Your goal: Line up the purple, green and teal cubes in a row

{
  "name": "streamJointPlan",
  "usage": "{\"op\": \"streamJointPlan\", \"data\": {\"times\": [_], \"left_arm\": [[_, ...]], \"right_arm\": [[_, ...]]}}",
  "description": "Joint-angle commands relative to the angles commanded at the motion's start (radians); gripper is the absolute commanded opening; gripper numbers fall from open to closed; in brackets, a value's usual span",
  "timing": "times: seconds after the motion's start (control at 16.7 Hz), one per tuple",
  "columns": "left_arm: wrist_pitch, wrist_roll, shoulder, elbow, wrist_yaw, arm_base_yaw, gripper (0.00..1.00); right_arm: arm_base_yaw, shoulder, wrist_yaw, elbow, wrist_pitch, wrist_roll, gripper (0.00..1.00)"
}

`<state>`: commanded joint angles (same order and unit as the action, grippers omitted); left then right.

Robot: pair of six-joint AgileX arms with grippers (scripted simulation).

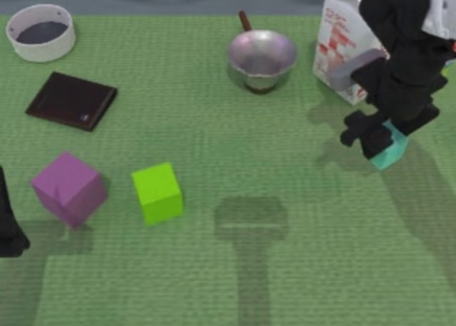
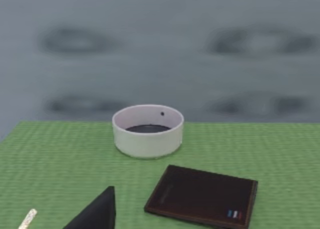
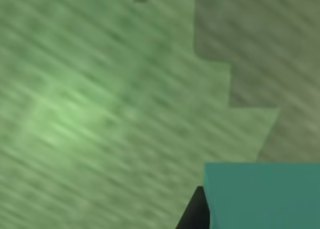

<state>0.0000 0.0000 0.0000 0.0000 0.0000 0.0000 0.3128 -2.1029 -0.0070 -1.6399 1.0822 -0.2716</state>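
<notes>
Two cubes, purple cube (image 1: pixel 68 188) and green cube (image 1: pixel 157 192), sit side by side at the desk's (image 1: pixel 214 127) left. Right end effector (image 1: pixel 377 137) grips the teal cube (image 1: pixel 390 149) at far right, beside the milk carton (image 1: pixel 342 45). Left arm is parked at the left edge.

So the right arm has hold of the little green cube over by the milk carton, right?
Not quite: the cube at the right tool is the teal cube, not green. The top view shows it beside the milk carton; the green cube sits untouched next to the purple cube.
</notes>
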Motion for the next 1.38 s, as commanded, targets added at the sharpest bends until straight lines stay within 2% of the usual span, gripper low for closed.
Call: {"op": "streamJointPlan", "data": {"times": [0.24,0.6,0.78,0.96,1.38], "left_arm": [[0.0,0.0,0.0,0.0,0.0,0.0,1.0],[0.0,0.0,0.0,0.0,0.0,0.0,1.0],[0.0,0.0,0.0,0.0,0.0,0.0,1.0],[0.0,0.0,0.0,0.0,0.0,0.0,1.0],[0.0,0.0,0.0,0.0,0.0,0.0,1.0]], "right_arm": [[0.064,0.018,0.006,0.012,0.01,0.188,0.0],[0.198,0.068,0.016,0.062,0.029,0.649,0.0],[0.253,0.1,0.021,0.083,0.028,0.806,0.0],[0.278,0.122,0.024,0.094,0.024,0.866,0.0],[0.274,0.106,0.023,0.123,-0.017,0.867,0.0]]}}
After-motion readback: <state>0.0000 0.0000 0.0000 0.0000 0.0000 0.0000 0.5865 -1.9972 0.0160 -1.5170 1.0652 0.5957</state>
